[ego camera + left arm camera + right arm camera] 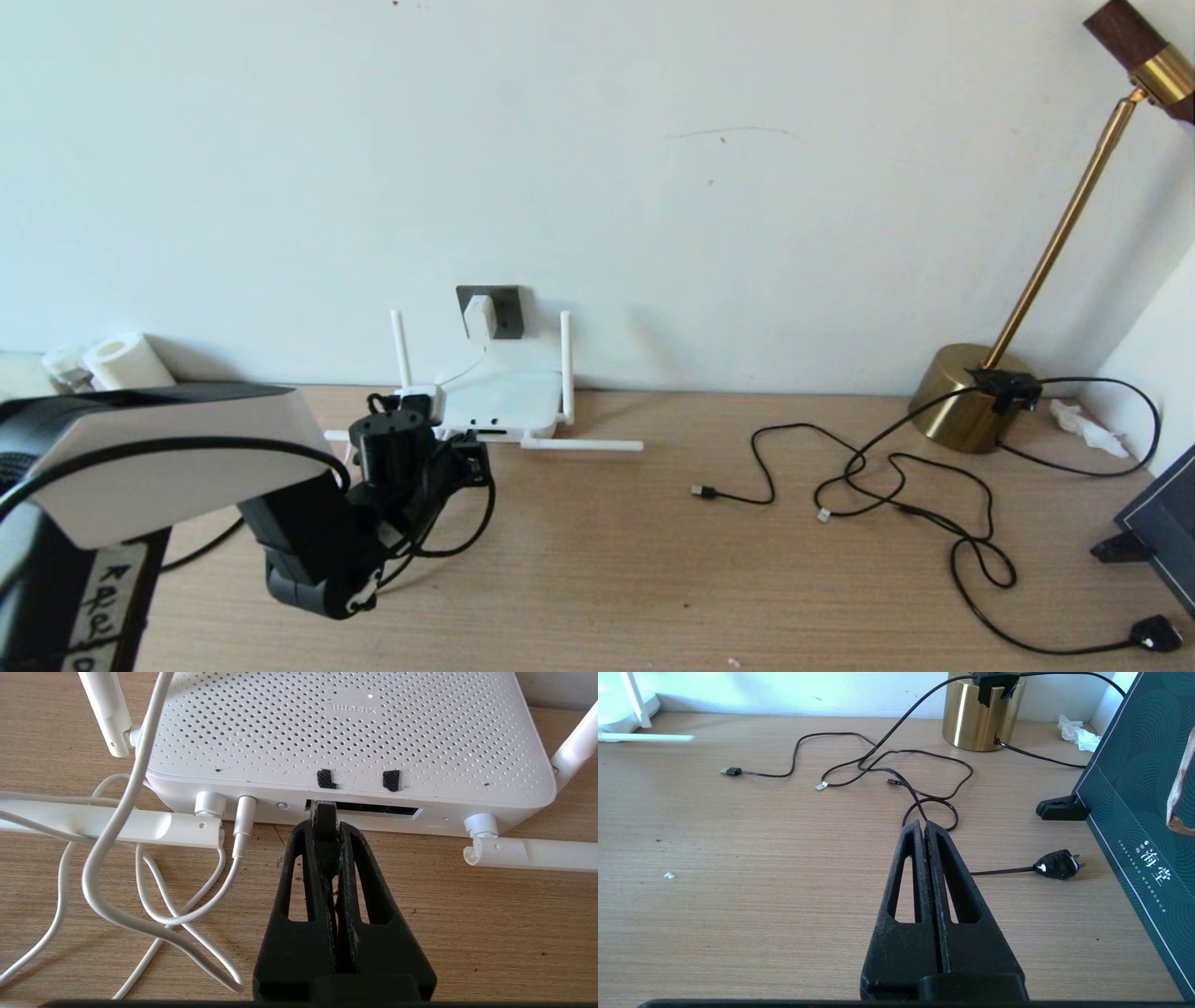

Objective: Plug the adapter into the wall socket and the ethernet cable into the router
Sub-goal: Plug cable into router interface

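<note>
Left pincer (324, 826) sits low at the router's (345, 732) near edge, fingers clamped on the black plug end of the ethernet cable (323, 819). Plug tip is at the mouth of the dark port slot; whether it is fully seated, cannot tell. In the head view the cable (467, 532) loops off the arm toward the near side.

Router lies flat left of centre on the table (653, 579), against the wall; two antennas upright, two lying flat on the wood. A white cord is plugged in just left of the pincer.

Adapter (480, 315) is seated in the wall socket (504, 308) above the router, cord hanging down.

Right pincer (924, 828) hovers over bare wood on the right, fingers pressed together, holding nothing.

Far right: brass lamp (971, 397) with thin black cables (896, 476) strewn beside it. Pale wood table, plain white wall.
</note>
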